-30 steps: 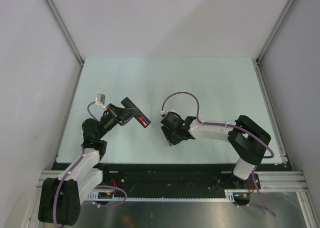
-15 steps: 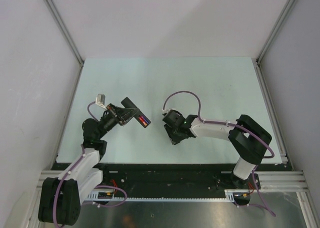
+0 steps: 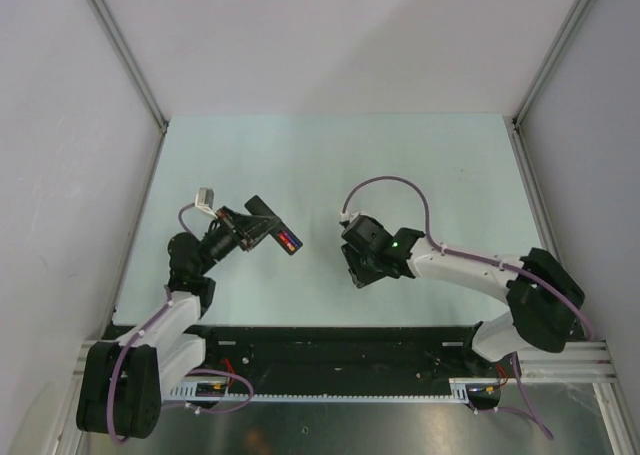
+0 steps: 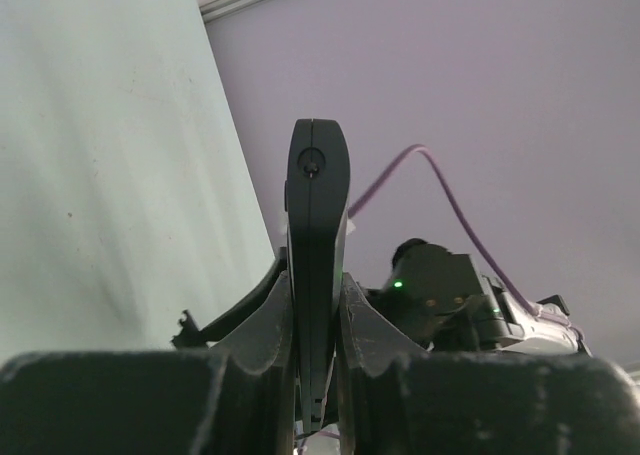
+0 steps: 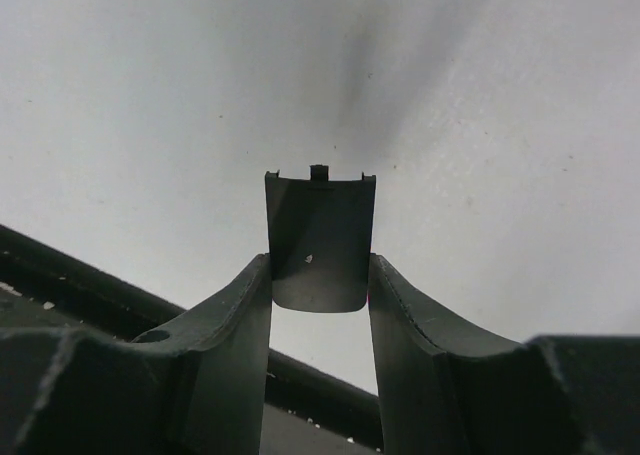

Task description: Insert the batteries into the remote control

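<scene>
The remote control (image 3: 270,225), where is it?
Up off the worktop (image 3: 330,165), on the left side. The left hand (image 3: 252,231) is clamped on it, one finger pressed to each flat face, and the bar juts out past the fingertips.
How does it sit?
From the top camera it runs on a slant, its far end away from the arm bases and its near end pointing toward the right arm. From the left wrist it is seen edge-on, standing between the two fingers (image 4: 268,325).
And the batteries (image 3: 290,241)?
They lie side by side in the open bay at the remote's near end, one red-orange, one dark blue-purple.
What is the right hand (image 3: 356,273) doing?
It sits near the middle of the worktop, well apart from the remote, closed on a small black cover piece (image 5: 320,240). Both fingers touch the piece's side edges, and its tabbed edge points away from the wrist.
Is that piece lifted?
Yes, a little.
</scene>
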Controlling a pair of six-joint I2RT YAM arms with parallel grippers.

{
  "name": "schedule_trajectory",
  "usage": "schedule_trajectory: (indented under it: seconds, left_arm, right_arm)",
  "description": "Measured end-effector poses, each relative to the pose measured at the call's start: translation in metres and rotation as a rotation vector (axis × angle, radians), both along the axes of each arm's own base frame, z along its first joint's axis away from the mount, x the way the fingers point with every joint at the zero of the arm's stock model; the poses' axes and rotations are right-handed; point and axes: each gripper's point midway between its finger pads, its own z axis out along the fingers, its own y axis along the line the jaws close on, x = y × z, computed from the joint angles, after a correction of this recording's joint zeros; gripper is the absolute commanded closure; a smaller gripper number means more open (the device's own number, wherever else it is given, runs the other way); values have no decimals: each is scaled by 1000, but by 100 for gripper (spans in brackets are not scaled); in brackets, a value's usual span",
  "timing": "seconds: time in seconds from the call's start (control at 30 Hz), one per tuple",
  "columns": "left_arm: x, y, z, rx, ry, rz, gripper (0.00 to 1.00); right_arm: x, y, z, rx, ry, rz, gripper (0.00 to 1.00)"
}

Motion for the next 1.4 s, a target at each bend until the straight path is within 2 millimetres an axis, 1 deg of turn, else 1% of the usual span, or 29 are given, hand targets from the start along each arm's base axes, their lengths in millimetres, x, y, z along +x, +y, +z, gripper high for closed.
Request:
schedule_trajectory:
  seconds: [0.13, 0.27, 0.37, 0.47, 0.53, 0.63, 0.7, 0.9, 1.13, 1.27, 1.4]
  left_arm:
    - [3, -2, -8, 8, 24, -1, 100]
    - [6, -10, -16, 23, 52, -16, 100]
    - [10, -24, -19, 37, 66, -46, 100]
    - [15, -36, -21, 52, 72, -69, 100]
    - [18, -45, -22, 61, 75, -82, 100]
    - [22, -57, -25, 74, 83, -101, 100]
    - [23, -64, -29, 82, 94, -112, 100]
    - [27, -88, -38, 107, 116, -152, 100]
    - [26, -116, -36, 109, 107, -215, 100]
    - [24, -124, -37, 104, 101, -237, 100]
    - [23, -129, -40, 95, 109, -249, 100]
  right_arm:
    - [-1, -6, 18, 22, -24, -11, 76]
    - [-1, -11, 37, 28, -44, -19, 76]
    - [2, -10, 59, 58, -77, -23, 76]
    - [6, -9, 88, 99, -122, -32, 76]
    - [6, -9, 104, 122, -145, -34, 76]
    - [7, -12, 121, 142, -170, -39, 75]
    - [6, -13, 125, 143, -172, -38, 75]
    - [2, -16, 125, 130, -163, -33, 75]
    - [5, -12, 135, 142, -174, -18, 75]
    - [8, -5, 143, 160, -178, -8, 75]
    - [11, 2, 142, 166, -173, 1, 75]
